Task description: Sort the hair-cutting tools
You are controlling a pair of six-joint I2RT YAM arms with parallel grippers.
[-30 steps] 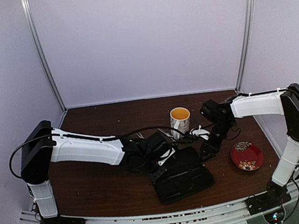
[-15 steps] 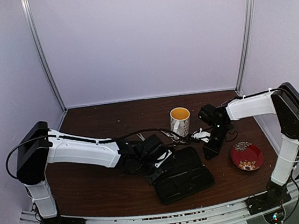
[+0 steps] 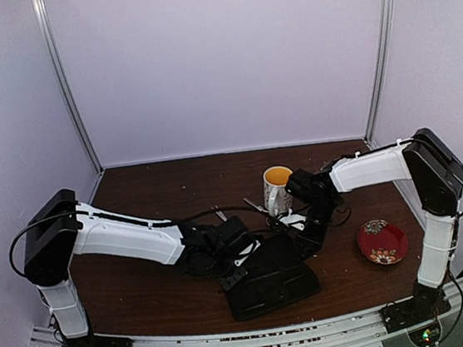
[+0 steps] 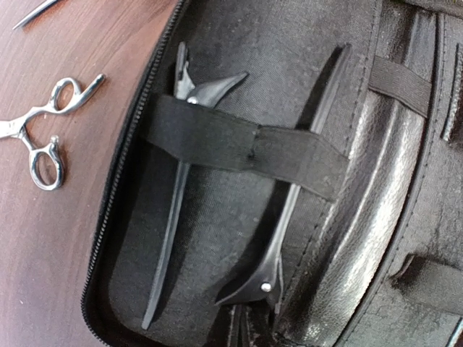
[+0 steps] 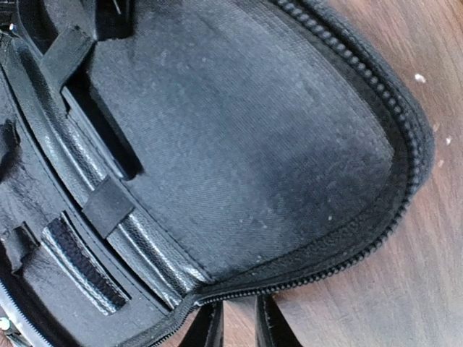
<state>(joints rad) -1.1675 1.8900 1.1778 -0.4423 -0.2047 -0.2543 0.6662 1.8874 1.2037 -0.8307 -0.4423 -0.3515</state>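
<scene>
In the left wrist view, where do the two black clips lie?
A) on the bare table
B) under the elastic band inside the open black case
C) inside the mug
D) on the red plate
B: both black clips are tucked under the elastic band of the case, while silver scissors lie beside it.

Noted: left arm (image 3: pixel 130 234) stretched low toward centre, left gripper (image 3: pixel 238 261) angled down — jaws shut. Opposite, right arm (image 3: pixel 373 166) reaches leftward, right gripper (image 3: pixel 307 237) dipped low, fingers (image 5: pixel 208 327) close-set.
</scene>
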